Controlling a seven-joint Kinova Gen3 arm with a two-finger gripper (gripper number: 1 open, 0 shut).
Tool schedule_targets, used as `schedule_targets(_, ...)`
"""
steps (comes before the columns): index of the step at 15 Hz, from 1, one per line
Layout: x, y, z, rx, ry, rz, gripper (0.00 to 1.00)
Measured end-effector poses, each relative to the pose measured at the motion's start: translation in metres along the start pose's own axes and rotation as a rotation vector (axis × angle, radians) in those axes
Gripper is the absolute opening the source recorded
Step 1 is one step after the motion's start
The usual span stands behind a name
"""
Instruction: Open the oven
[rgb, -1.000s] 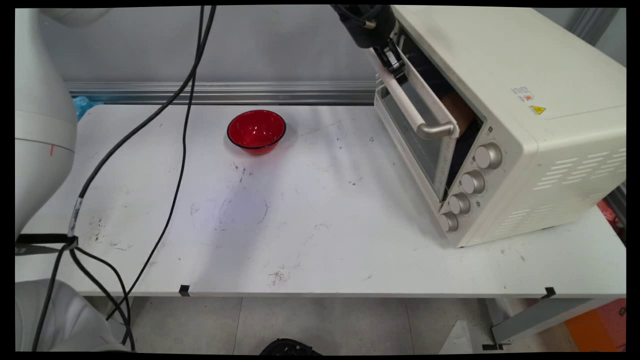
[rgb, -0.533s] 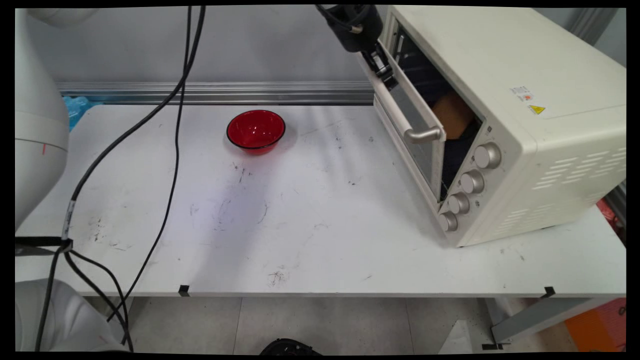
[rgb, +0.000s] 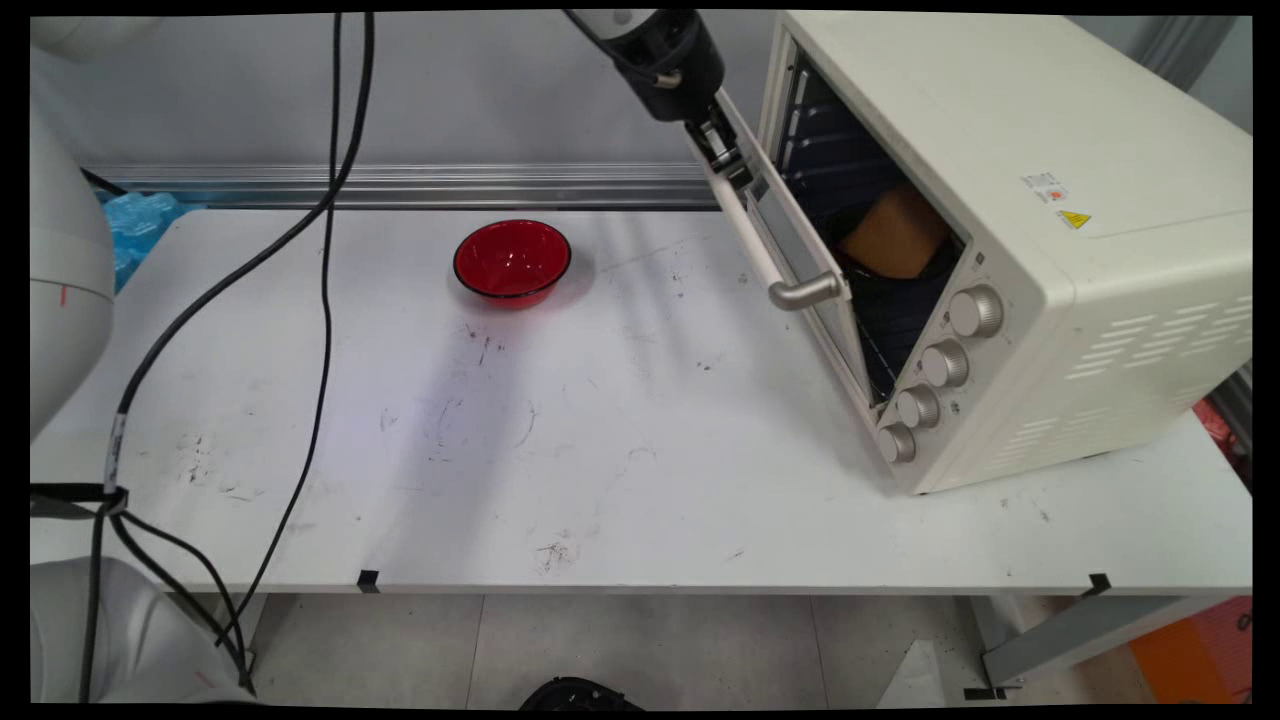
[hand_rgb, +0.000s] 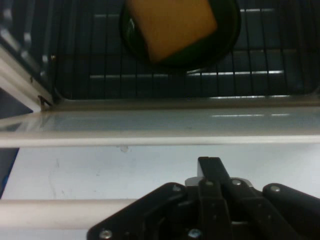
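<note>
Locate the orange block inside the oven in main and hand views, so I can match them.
Main view: the orange block sits right of centre, upper half, seen through the oven's open front, behind the tilted door.
Hand view: the orange block is at top centre, on a dark dish on the wire rack.
Shared landmark: the door handle bar, crossing the hand view's bottom left by the gripper.

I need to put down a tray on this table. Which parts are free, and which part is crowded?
The widest bare patch lies on the table between the red bowl and the near edge, left of the oven. A strip at the near right corner below the oven is also bare. It is crowded by the oven door, where the gripper is at the handle.
</note>
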Motion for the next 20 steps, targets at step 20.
schedule_targets(20,-0.072,0.008,0.007,-0.018,0.001,0.015,0.00)
